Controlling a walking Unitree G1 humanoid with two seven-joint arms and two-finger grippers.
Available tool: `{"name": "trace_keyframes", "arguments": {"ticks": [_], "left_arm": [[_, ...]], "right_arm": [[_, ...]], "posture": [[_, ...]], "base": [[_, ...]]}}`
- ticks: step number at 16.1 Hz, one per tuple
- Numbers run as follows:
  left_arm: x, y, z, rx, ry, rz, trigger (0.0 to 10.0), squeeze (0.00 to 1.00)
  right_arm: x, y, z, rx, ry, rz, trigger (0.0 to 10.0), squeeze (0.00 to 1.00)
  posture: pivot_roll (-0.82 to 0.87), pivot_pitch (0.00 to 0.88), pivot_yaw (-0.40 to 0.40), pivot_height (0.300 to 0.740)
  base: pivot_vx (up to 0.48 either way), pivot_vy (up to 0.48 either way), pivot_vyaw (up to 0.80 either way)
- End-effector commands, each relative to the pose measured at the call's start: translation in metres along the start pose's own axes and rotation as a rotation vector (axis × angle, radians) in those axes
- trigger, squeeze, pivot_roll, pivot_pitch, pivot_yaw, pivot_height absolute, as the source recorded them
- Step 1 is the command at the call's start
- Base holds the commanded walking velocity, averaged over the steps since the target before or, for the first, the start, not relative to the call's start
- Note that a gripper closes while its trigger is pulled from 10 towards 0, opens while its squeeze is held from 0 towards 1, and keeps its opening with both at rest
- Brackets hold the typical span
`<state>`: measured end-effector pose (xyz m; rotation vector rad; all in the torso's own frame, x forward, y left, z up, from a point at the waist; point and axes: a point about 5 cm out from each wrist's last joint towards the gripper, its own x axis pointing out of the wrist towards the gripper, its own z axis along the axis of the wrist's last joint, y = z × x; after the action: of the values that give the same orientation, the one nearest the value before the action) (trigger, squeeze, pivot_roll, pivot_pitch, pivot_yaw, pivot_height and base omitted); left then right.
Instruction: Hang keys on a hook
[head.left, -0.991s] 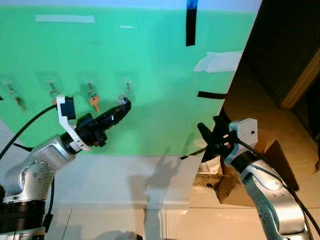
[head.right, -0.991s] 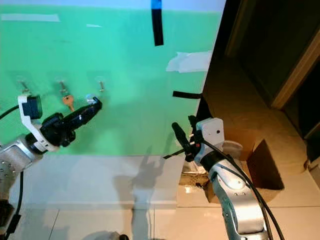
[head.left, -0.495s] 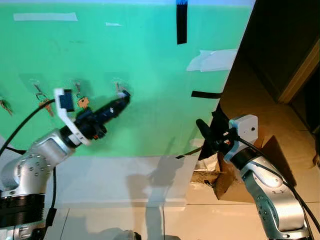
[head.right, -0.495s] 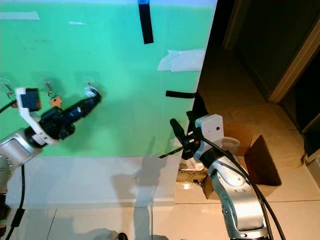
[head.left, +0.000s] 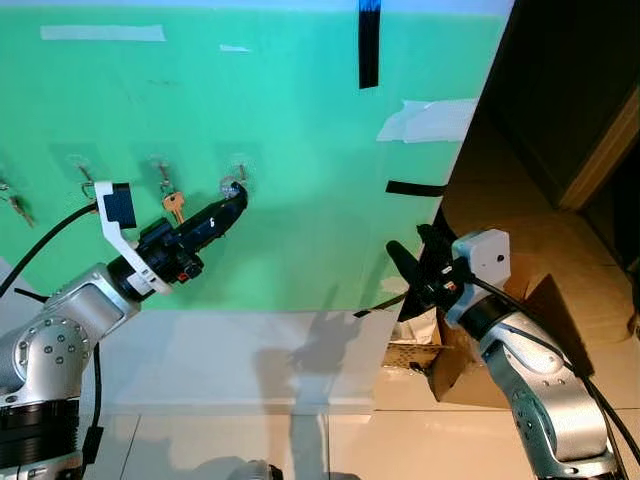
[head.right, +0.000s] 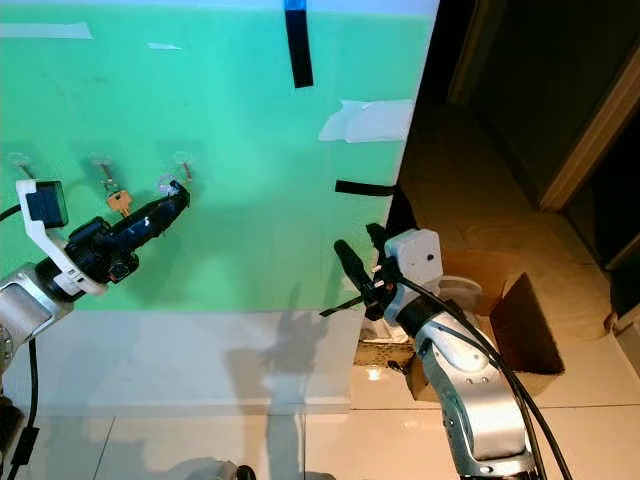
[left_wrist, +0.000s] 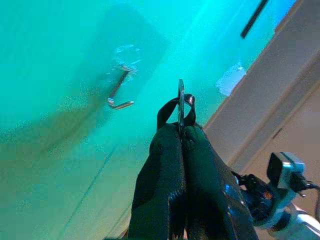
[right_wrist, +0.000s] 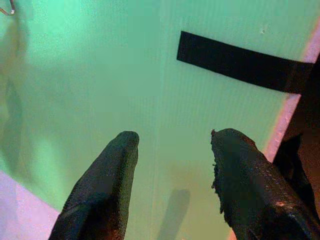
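Since the picture of a second ago I have brought the left gripper (head.left: 232, 196) up and a little to the left, from below the rightmost small clear adhesive wall hook (head.left: 238, 175) to just under it, and the whole head view has shifted somewhat too, so part of that is the camera. In the left eye view my tip sits right at that hook on the green wall panel (head.left: 300, 200); the neighbouring hook already carries a brass-coloured key (head.left: 174, 206), and another key (head.left: 15, 205) hangs further left. I judge the job unfinished: the ring I carry is close to the hook but I cannot see it seated. In the right eye view the same tip (head.right: 172, 195) lies touching or nearly touching the hook (head.right: 184, 166), and the right gripper (head.right: 357, 276) hangs idle near the wall's edge, by the brown cardboard box (head.right: 500, 320). In the left wrist view the jaws are pressed tight on a thin silver metal key ring (left_wrist: 180, 105) seen edge-on, with the bent wire hook (left_wrist: 119, 92) near but apart from it, so threading remains. In the right wrist view the two black fingers (right_wrist: 105, 185) stand wide apart, holding nothing, facing a strip of black tape (right_wrist: 240, 62).
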<state>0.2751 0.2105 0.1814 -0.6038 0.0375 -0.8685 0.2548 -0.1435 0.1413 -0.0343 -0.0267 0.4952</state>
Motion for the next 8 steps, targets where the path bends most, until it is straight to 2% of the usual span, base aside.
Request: {"name": "trace_keyframes", "arguments": {"ticks": [1,4,8], "left_arm": [[0.0012,0.0007,0.0041,0.006,-0.006,0.022,10.0,0.00],[-0.0024,0.0062,0.0025,-0.011,-0.016,0.072,10.0,0.00],[-0.0038,0.0086,-0.0018,-0.054,0.003,0.070,10.0,0.00]], "right_arm": [[0.0008,0.0011,-0.0008,-0.007,0.007,0.018,10.0,0.00],[-0.0007,0.0029,-0.0019,-0.014,0.020,0.038,10.0,0.00],[-0.0014,0.0072,0.0003,-0.004,0.024,0.080,10.0,0.00]], "posture": [[-0.06,0.000,0.040,0.740],[-0.06,0.000,0.044,0.740],[-0.07,0.000,0.043,0.740]], "base": [[0.000,0.000,0.00],[0.000,0.000,0.00],[0.000,0.000,0.00]]}}
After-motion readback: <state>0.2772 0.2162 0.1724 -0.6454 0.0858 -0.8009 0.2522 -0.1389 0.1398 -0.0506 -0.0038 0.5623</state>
